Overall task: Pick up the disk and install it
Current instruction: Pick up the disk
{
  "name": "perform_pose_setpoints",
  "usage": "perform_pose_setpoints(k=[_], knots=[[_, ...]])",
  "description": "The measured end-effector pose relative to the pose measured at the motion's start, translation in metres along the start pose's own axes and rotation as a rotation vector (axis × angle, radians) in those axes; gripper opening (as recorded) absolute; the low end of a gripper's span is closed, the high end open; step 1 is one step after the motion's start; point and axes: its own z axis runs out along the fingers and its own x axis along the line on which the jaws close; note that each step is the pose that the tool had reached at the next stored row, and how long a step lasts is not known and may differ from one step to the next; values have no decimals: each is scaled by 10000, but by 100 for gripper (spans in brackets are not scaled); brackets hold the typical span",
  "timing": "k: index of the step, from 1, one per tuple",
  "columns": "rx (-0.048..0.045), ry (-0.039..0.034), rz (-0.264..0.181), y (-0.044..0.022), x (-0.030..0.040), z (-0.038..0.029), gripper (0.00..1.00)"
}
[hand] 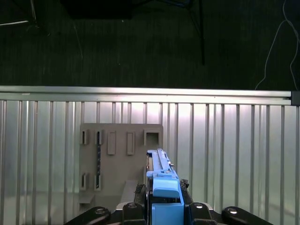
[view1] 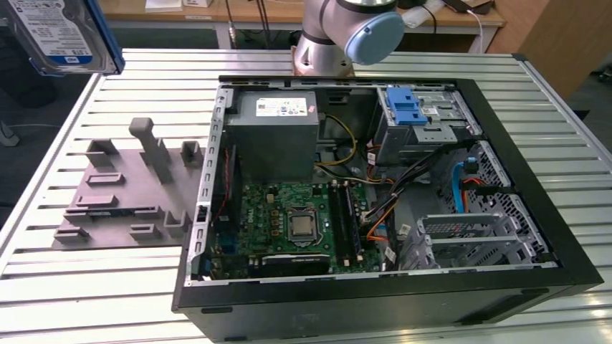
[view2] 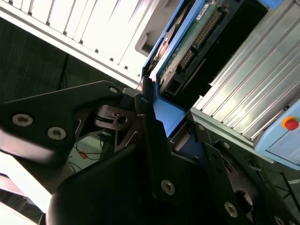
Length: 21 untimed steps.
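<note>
The tool (hand: 162, 202) is clenched on the disk (view1: 59, 32), holding it on edge at the exterior view's upper left, long axis pointing away from the tool, above the ribbed metal tabletop (view1: 77, 287) and a grey fixture plate (hand: 119, 140), with dark floor beyond.

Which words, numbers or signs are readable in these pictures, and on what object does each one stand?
Label on the disk, held in the end effector: too small to read.
White sticker on the power supply: too blurred to read.
Sticker on the drive cage: too small to read.
No text can be quoted.
</note>
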Motion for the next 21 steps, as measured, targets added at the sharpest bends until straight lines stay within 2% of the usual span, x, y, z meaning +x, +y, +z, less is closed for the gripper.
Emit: perform_pose_setpoints(k=[17,21], knots=[[-8,0,0,-232,1,-1,36],[-9,0,1,-256,0,-1,36]])
